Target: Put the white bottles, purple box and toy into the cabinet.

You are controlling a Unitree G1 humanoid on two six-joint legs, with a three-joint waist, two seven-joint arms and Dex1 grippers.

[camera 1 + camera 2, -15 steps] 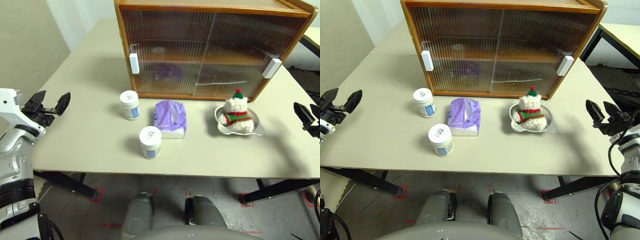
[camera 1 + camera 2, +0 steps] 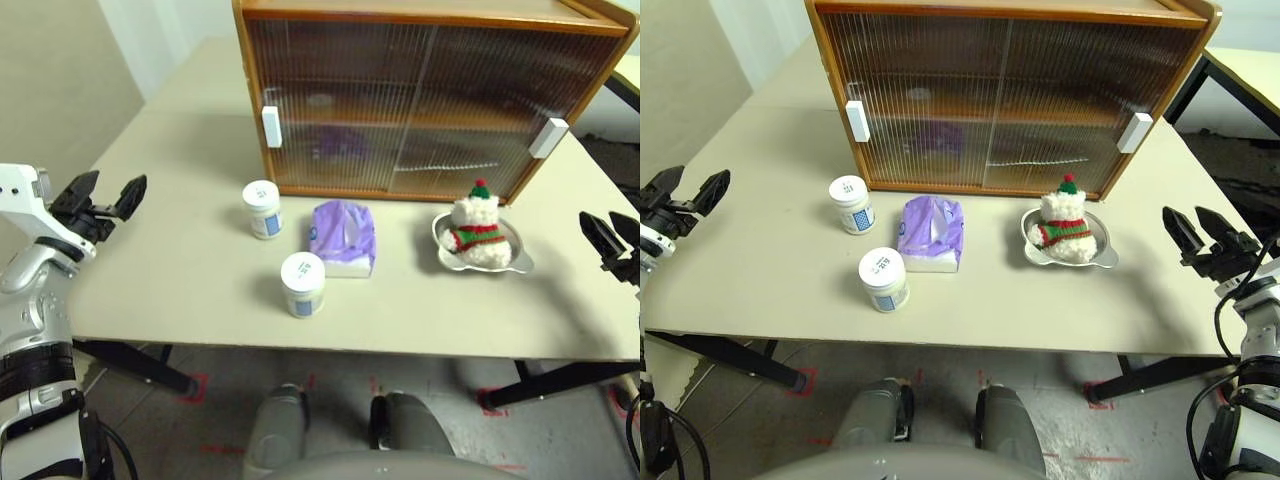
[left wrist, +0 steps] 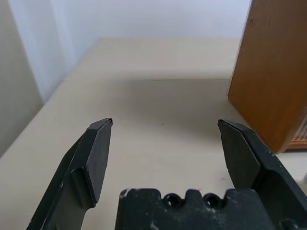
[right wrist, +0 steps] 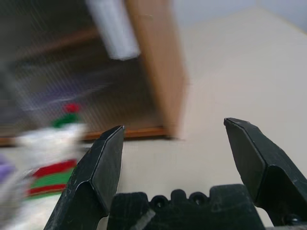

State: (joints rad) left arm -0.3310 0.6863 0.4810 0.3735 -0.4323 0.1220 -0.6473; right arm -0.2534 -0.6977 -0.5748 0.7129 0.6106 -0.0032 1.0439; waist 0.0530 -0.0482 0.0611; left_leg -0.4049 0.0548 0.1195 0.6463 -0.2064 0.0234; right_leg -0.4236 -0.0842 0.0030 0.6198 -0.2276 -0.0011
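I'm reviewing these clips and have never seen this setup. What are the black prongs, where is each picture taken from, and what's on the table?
The prongs are a humanoid robot's two grippers. Two pictures come from its head, looking down; two come from wrist cameras looking along the fingers. The left gripper and right gripper are open and empty, at the table's sides. On it stand a closed cabinet, two white bottles, a purple box and a plush toy sitting in a metal dish.

White and silver-grey jointed left arm [image 2: 30, 290] — black ribbed cuffs, black cables; both grippers [image 2: 100, 195] [image 2: 1200, 232] have black, wedge-shaped fingers.
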